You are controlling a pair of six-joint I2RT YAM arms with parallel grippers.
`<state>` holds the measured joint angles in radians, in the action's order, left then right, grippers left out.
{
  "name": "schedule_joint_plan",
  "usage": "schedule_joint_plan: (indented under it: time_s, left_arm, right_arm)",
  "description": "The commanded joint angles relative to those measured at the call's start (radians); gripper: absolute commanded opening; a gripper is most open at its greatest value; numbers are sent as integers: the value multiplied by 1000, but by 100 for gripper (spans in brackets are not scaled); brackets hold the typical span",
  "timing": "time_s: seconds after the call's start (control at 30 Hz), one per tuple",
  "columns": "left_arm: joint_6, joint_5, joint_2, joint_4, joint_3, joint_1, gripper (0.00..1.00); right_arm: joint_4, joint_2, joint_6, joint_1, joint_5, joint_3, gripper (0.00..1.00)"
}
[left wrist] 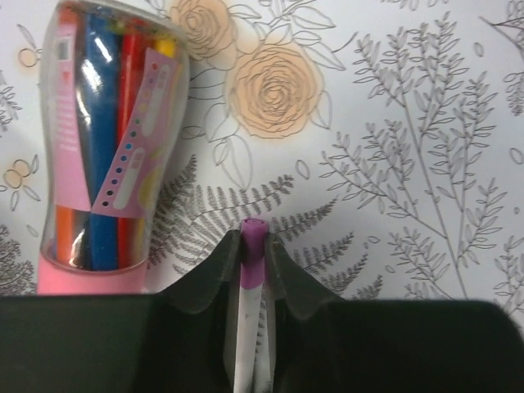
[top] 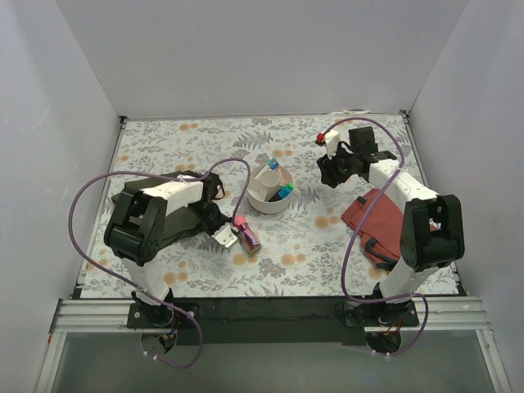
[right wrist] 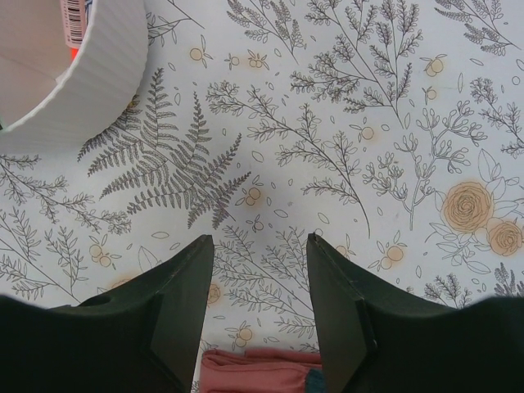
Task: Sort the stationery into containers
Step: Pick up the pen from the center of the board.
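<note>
The round off-white bowl [top: 268, 205] with inner dividers stands in the middle of the table [top: 180, 139] holding pens [top: 283, 192] with blue and teal ends, a clear pink-based tube [left wrist: 102, 147] of coloured markers lies on its side nearby, and a thin white pen [left wrist: 252, 246] with a purple cap sits pinched in the left gripper [left wrist: 252, 282] just beside that tube.

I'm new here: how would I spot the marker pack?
Start at the white bowl mid-table. Just nearer the arms, beside the left gripper pinching a purple-capped pen, lies the marker pack. Only it is a clear tube with a pink base and coloured markers inside.
</note>
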<state>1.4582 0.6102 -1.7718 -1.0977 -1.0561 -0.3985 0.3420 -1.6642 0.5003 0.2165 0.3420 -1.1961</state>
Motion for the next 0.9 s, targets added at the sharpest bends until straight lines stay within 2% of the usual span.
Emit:
schedule_joint_plan:
  time_s: [0.0,0.1,0.37,0.47,0.57,0.6,0.63,0.7,0.73,0.8,0.87]
  left_arm:
    - [80,-26,-43,38,-62,-7,6]
    - [44,15,-54,16,-142,-8,0]
    - [-148,144,-31,-125,-467,-13,0]
    - [-252,164,-14,-152,-518,-11,0]
    - [-361,155,32,-101,-506,-11,0]
    - [-439,160,64,11,-481,-11,0]
    - [-610,164,81,83,-472,-8,0]
    - [-785,181,121,285,-456,0,0]
    - [-1003,189,133,361,-455,3,0]
    - [-1212,213,165,582,-461,15,0]
    - [-1464,235,186,703,-456,27,0]
  right_arm:
    - [-12,12,3,-6,-5,-11,58]
    - [-11,8,1,-8,-6,-29,58]
    - [3,0,1,-17,0,-57,58]
    - [2,-6,1,-19,9,-49,58]
    - [3,-23,-32,-20,6,-65,58]
    - [3,-25,-48,-20,3,-86,58]
    - [5,-23,-81,-20,-14,-100,58]
    - [12,-8,-112,-20,-23,-126,58]
    - [40,7,-126,-20,-21,-155,59]
    - [83,15,-144,-20,-26,-186,59]
    - [136,23,-178,-22,-31,-220,59]
